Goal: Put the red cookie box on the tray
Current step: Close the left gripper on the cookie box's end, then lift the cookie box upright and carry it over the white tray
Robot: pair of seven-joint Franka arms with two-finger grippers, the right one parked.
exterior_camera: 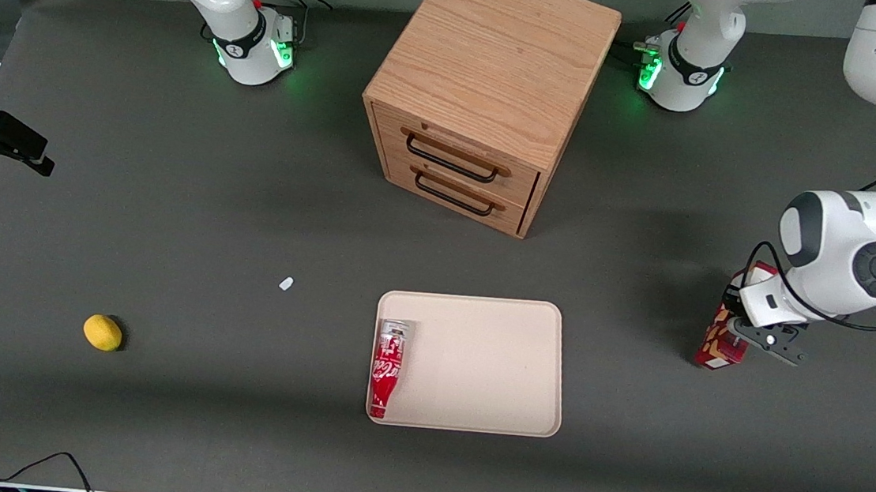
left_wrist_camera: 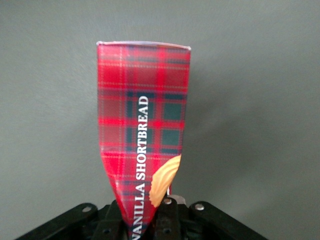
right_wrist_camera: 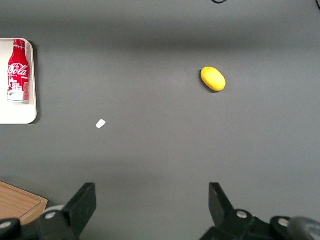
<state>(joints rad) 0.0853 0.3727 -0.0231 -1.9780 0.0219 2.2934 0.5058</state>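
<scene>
Altogether one red cookie box (exterior_camera: pixel 723 342), gripped in the gripper (exterior_camera: pixel 747 336) jaws; one tray (exterior_camera: pixel 491 362) holding one cola bottle (exterior_camera: pixel 387 368); one lemon (exterior_camera: pixel 103 332).

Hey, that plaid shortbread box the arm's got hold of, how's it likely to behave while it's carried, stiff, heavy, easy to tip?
The red cookie box is thin printed carton, so probably light, and it may dent under a hard squeeze. The gripper holds it near one end, so the long free end may swing or twist. Slim and tall, it would likely tip if stood on end on the tray; laying it flat looks safer.
</scene>
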